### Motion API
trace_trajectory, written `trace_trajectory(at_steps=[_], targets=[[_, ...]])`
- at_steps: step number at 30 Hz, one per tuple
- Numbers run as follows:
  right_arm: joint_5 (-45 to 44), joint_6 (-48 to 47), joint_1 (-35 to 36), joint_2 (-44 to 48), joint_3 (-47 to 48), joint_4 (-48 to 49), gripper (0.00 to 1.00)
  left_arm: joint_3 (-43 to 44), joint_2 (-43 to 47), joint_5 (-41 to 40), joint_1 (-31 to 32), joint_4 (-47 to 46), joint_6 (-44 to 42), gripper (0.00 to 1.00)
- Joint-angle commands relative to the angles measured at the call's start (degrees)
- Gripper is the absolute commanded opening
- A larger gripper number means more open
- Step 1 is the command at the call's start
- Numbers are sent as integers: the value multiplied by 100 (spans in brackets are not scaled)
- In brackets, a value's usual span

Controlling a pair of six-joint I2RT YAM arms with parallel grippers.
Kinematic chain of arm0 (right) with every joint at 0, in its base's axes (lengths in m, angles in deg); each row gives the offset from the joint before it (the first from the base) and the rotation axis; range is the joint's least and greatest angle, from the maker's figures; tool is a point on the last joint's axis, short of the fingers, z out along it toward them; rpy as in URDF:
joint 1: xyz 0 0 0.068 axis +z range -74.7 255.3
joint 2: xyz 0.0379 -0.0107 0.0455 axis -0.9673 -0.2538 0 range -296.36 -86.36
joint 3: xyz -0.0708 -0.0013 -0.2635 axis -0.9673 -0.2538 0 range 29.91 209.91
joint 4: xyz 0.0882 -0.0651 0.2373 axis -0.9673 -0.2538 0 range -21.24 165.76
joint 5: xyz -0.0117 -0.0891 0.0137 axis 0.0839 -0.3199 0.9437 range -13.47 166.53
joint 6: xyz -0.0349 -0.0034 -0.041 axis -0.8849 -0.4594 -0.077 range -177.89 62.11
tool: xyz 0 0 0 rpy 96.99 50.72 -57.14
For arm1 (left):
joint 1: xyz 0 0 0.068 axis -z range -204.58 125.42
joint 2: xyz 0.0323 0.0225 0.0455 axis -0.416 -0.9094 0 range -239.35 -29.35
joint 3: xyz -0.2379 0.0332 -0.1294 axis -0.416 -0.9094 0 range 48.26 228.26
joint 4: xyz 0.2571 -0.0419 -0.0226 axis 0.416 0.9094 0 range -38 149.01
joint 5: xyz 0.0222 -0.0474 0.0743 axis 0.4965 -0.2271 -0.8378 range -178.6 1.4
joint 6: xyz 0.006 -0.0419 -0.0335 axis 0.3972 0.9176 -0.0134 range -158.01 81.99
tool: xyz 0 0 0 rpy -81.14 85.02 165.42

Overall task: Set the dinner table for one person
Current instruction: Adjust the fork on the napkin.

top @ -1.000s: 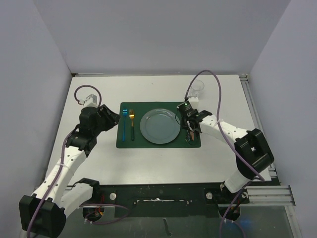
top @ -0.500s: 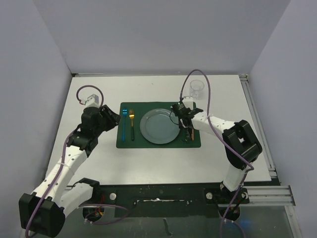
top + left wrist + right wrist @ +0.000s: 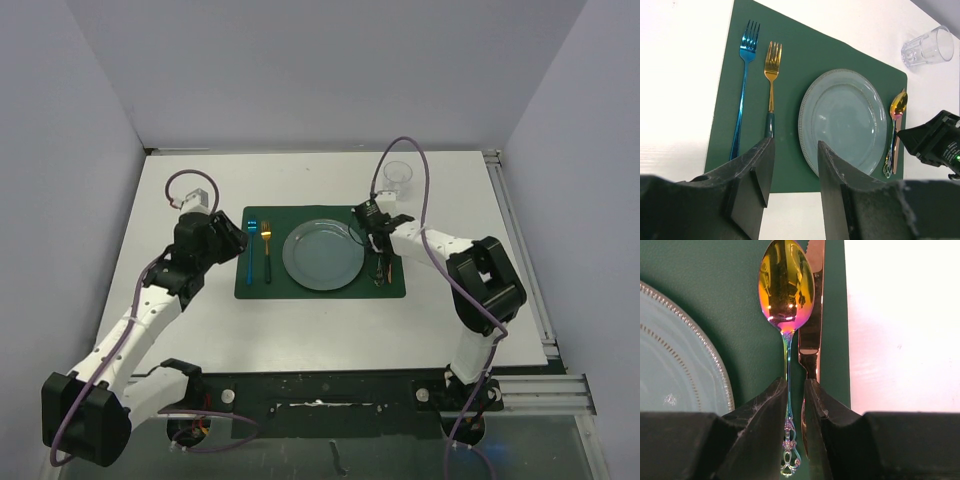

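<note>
While its arm reaches in from the near left, left end effector [image 3: 795, 150]: jaws parted a moderate way with nothing between them. It hangs over the bench [image 3: 300, 330] just off the left edge of the placemat [image 3: 790, 55], facing the setting.
bench: large matte white top with a metal rail along its right side. Both arm bases sit at its near edge, and the placemat lies a little beyond its middle.
placemat: dark green rectangle lying flat on the bench, carrying the cutlery and the plate.
blue fork [image 3: 742, 95]: leftmost on the placemat, tines toward the far side.
gold fork [image 3: 771, 80]: just right of the blue fork, parallel to it and apart from it. Its handle end is dark.
plate [image 3: 845, 120]: pale grey-blue, round, with a beaded rim, at the middle of the placemat between the forks and the spoon.
spoon [image 3: 786, 285]: iridescent gold and purple, flat on the placemat just right of the plate, bowl toward the far side.
knife [image 3: 812, 330]: copper-toned, right beside the spoon along the placemat's right edge. Whether they touch, I cannot tell.
right end effector [image 3: 795, 385]: jaws only a narrow slit apart, held over the spoon's handle, which shows in the slit with green mat beside it. Nothing is gripped.
glass [image 3: 929, 46]: clear tumbler on the bare bench beyond the placemat's far right corner, apart from it.
</note>
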Motion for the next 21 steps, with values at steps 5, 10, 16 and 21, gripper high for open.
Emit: trace_trajectory(at_steps=[5,10,16,21], targets=[[240,-48,-228,-25,-17,502,22,448,-99,-356,144,-151,-197,38],[406,-36,-272,-38,-98,551,22,387,-192,-388,189,-242,-154,38],[568,32,-288,-92,-199,581,22,383,-312,-411,213,-282,-155,38],[694,100,-286,-131,-278,640,22,359,-324,-460,217,-291,-172,38]])
